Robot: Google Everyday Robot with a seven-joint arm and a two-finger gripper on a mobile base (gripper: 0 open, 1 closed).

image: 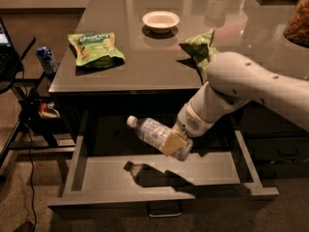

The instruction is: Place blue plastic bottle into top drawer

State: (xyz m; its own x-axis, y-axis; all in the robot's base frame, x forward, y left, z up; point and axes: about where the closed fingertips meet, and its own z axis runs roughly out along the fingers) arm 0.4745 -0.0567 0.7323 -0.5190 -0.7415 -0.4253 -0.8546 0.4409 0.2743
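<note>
The blue plastic bottle (pixel 152 132) is clear with a white cap pointing left and up. It hangs tilted over the open top drawer (pixel 91 178), a little above its floor. My gripper (pixel 175 143) is shut on the bottle's lower end, its tan pads pressed on the plastic. The white arm reaches in from the right. The bottle's shadow lies on the drawer floor. The drawer is pulled far out and its metal loop handle (pixel 164 210) shows at the front.
On the glossy cabinet top are a green snack bag (pixel 95 45), a white bowl (pixel 161 20) and a second green bag (pixel 203 50) beside the arm. A small dark blue can (pixel 47 59) stands on a stand at left, with cables below.
</note>
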